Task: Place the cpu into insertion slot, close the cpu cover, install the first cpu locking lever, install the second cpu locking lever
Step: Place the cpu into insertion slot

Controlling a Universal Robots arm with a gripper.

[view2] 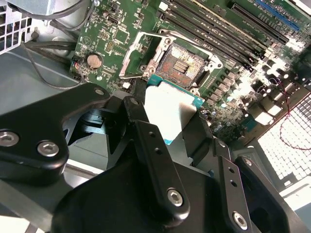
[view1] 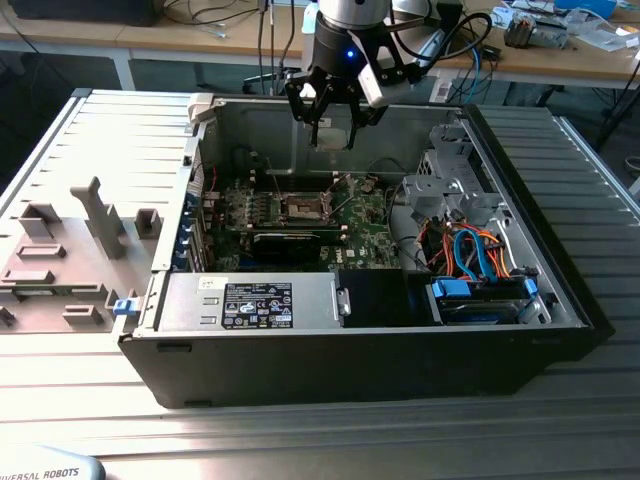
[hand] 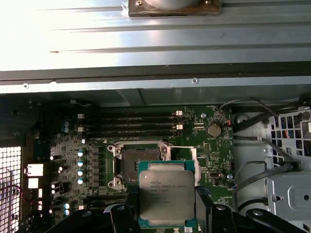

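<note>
My gripper (view1: 331, 122) hangs over the open computer case (view1: 560, 300), above the motherboard. It is shut on the cpu (hand: 166, 196), a small square chip with a dull silvery top, gripped by two opposite edges between the black fingers (hand: 214, 217). In the second wrist view the cpu (view2: 170, 112) shows pale between the fingers (view2: 146, 141). The insertion slot (hand: 136, 164) (view2: 181, 64) lies bare on the green board (view1: 300, 207), and the chip hovers just beside it. The cpu cover (view2: 138, 54) (hand: 183, 165), a thin silvery frame, stands swung open at the slot's side.
Several memory slots (hand: 130, 125) run along the board past the socket. A black cover panel (view1: 290, 240) and a grey power supply box (view1: 250, 300) sit nearer the case front. A drive cage with coloured cables (view1: 478, 255) is on the exterior view's right. A grey fixture tray (view1: 70, 250) is on its left.
</note>
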